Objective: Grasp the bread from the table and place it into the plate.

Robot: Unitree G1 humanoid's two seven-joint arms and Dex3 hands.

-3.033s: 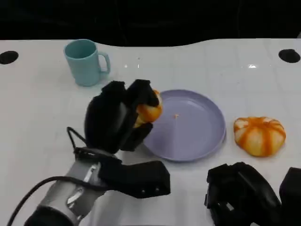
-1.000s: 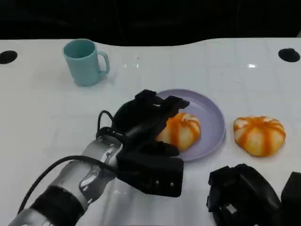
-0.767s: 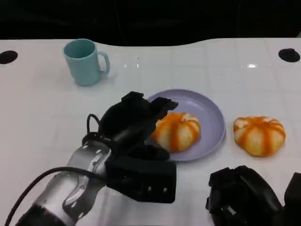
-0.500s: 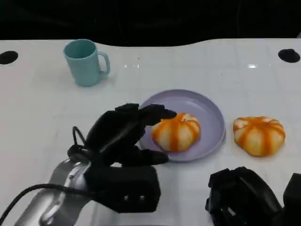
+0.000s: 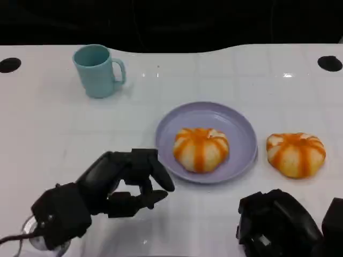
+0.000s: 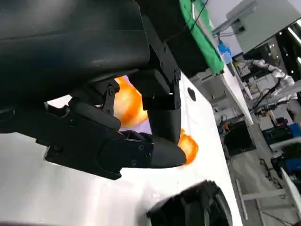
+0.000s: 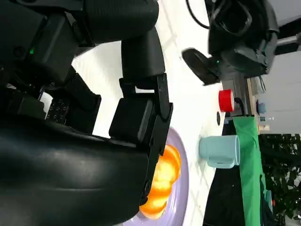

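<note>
Teal mug [image 5: 97, 70] stands far left, well apart. Left hand [image 5: 120, 179], empty with fingers loosely spread, sits near the table's front edge. One bread [image 5: 201, 149] lies in the plate [image 5: 241, 128]; the placing looks complete. A second bread [image 5: 296, 154] remains on open table beside the plate's rim. Right hand [image 5: 276, 227]: empty; whether open or closed cannot be told.

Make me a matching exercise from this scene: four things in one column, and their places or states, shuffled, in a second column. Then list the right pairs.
Things
1. mug
2. striped bun
3. second bun
4. left hand

Places or states
A. on the bare table, right of the plate
B. open, holding nothing, near the table's front edge
C. standing at the far left of the table
D. lying on the purple plate

Pairs: 1-C, 2-D, 3-A, 4-B
</note>
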